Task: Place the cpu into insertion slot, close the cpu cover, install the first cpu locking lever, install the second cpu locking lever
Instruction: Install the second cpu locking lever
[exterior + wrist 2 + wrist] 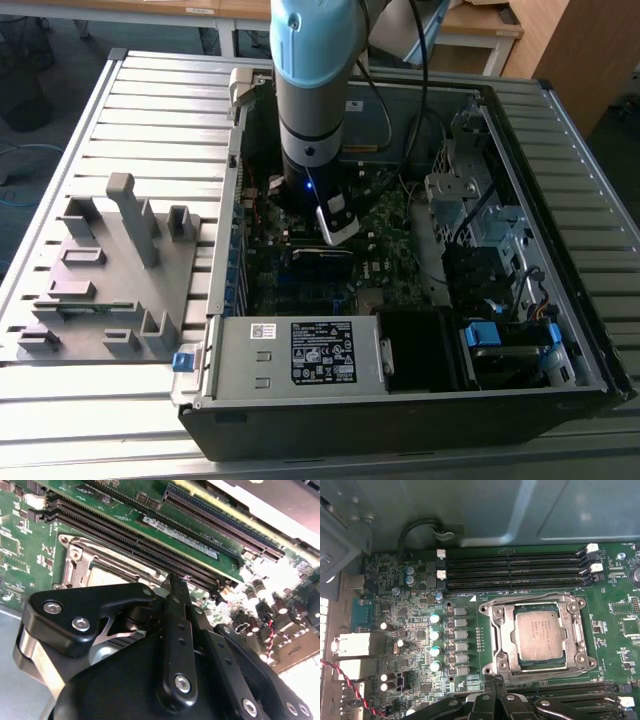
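Inside an open desktop computer case (520,330), the robot arm's black gripper (176,582) hovers with fingers pressed together, holding nothing, beside the socket. The small square cpu with its dull silver-grey top (539,635) already sits in the silvery-rimmed insertion slot (496,645), and the thin silvery cpu cover frame (575,630) lies closed around it. Locking the levers well likely calls for slow, steady pressure clear of the long black memory slots (512,570).
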Available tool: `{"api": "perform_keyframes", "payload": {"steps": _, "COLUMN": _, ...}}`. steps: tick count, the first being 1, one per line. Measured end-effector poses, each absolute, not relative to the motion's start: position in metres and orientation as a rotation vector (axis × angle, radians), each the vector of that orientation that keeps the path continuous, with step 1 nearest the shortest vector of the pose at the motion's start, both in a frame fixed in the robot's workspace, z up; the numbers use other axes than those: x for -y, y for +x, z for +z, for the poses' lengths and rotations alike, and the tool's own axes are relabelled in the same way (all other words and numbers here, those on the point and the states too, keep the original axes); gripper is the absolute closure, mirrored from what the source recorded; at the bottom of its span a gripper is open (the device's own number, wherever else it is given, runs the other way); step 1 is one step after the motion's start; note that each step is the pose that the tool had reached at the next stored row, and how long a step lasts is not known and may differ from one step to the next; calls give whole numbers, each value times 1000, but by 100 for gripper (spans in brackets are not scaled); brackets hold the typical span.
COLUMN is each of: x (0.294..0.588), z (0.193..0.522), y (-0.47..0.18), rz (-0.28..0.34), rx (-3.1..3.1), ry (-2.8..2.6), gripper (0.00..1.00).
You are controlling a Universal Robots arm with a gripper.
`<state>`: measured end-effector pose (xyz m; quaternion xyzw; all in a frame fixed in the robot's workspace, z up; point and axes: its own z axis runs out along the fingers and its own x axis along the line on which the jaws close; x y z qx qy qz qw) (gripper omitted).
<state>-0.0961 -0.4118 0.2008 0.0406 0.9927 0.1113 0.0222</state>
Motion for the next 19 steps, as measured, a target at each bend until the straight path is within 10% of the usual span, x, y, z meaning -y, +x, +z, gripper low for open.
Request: {"api": "perform_keyframes", "payload": {"steps": 19, "x": 409, "z": 196, "y": -99, "rz": 346, "rx": -3075, "ry": 126, "gripper": 90}}
